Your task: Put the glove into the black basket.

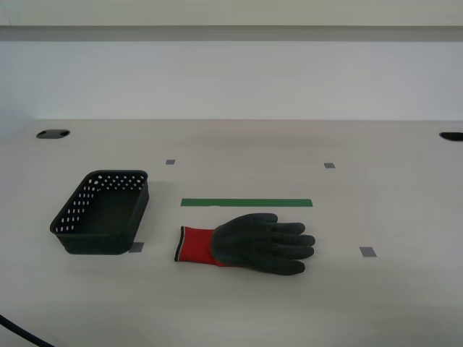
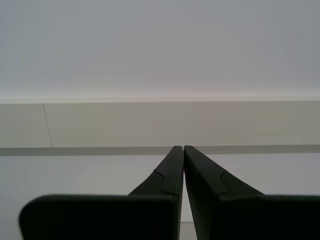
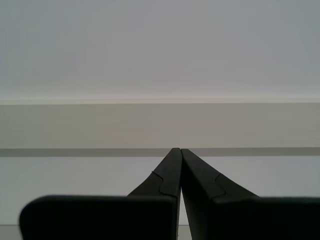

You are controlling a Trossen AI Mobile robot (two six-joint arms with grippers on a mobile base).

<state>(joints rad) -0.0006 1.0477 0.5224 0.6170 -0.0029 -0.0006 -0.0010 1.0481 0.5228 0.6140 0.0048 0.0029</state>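
Observation:
The glove (image 1: 249,244) lies flat on the table in the exterior view, red cuff toward the exterior view's left, dark grey fingers toward the right. The black basket (image 1: 101,212) stands empty to the glove's left, a short gap apart. Neither arm shows in the exterior view. My first gripper (image 3: 176,150) is shut with nothing between its jaws and faces a pale wall. My second gripper (image 2: 180,147) is shut and empty too, facing the same kind of wall. Neither wrist view shows the glove or the basket.
A green tape strip (image 1: 246,203) lies just behind the glove. Small grey tape squares (image 1: 367,251) mark the table (image 1: 405,210). Two dark cable holes (image 1: 53,134) sit at the far corners. A black cable (image 1: 22,334) crosses the near left corner.

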